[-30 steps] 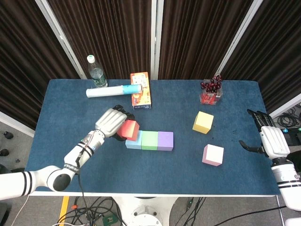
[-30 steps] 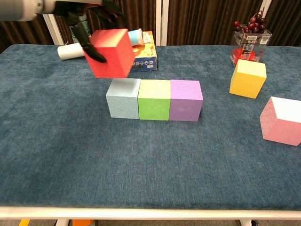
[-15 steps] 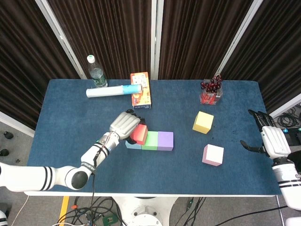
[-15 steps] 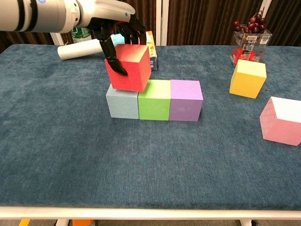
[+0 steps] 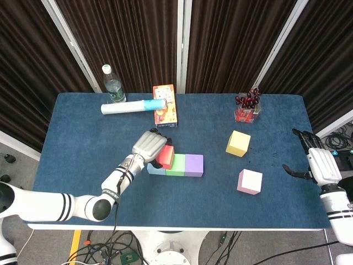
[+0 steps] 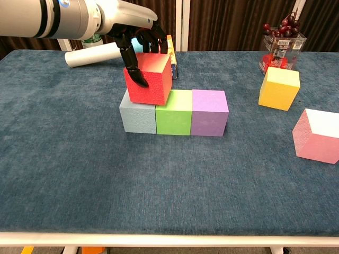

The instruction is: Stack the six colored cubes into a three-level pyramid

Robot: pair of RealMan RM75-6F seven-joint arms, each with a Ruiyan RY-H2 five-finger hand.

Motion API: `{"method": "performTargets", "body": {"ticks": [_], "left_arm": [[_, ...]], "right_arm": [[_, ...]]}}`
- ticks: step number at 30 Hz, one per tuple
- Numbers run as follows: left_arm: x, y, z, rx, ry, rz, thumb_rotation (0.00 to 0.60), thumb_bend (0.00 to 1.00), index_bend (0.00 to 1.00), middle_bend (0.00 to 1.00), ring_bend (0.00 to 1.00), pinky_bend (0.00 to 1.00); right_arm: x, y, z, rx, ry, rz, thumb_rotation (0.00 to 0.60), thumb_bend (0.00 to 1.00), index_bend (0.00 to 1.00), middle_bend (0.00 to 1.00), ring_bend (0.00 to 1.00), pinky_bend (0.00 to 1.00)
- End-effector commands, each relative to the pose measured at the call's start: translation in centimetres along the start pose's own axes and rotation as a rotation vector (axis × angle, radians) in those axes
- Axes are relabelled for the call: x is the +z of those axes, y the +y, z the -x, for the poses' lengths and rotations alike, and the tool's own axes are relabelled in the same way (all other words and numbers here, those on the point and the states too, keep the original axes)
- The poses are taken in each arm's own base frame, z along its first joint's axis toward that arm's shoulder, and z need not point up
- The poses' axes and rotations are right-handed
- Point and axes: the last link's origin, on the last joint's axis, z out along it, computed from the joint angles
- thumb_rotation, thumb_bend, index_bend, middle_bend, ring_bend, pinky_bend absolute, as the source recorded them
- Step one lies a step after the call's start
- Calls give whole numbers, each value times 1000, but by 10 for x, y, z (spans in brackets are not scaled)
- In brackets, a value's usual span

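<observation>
Three cubes form the base row; the fourth is going on.
The left hand (image 6: 139,38) grips the red cube (image 6: 149,78) over the blue cube (image 6: 139,110) and green cube (image 6: 173,111); beyond the purple cube (image 6: 209,112), the yellow cube (image 6: 279,88) and pink cube (image 6: 317,135) wait near the empty, spread right hand (image 5: 318,164).

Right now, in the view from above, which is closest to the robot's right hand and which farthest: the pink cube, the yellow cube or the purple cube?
From the right hand:
1. Pink cube, toward the front edge.
2. Yellow cube, farther back.
3. Purple cube, at the row's right end.

red cube (image 6: 149,79), green cube (image 6: 174,111), purple cube (image 6: 209,112), yellow cube (image 6: 279,88)
</observation>
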Motion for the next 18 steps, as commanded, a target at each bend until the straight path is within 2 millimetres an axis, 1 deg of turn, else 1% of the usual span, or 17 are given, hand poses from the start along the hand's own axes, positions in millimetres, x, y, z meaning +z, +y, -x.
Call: {"method": "performTargets", "body": {"ticks": [1,6,9,11,15,18], "left_arm": [[0,1,0,-2,3,0,600,149,360,450,273,155],[0,2,2,-9,5,-3,600,92,331,419,272,155],[0,3,4,-12,2,-3,600,72,320,404,272,155],[0,3,5,-13,6,-3,600,61,294,384,270,155],[-2,4,3,-24,21,3,600,54,227,290,204,151],[-4,6,3,-28,23,10,600,51,199,242,162,148]], "right_arm": [[0,0,0,1,-1,-1,600,156,0,107,0,0],[0,1,0,4,1,1,600,156,0,107,0,0],[0,2,-1,6,2,2,600,156,0,107,0,0],[0,2,-1,8,3,3,600,157,0,107,0,0],[0,2,-1,10,4,3,600,157,0,107,0,0],[0,2,-1,12,5,2,600,156,0,107,0,0]]}}
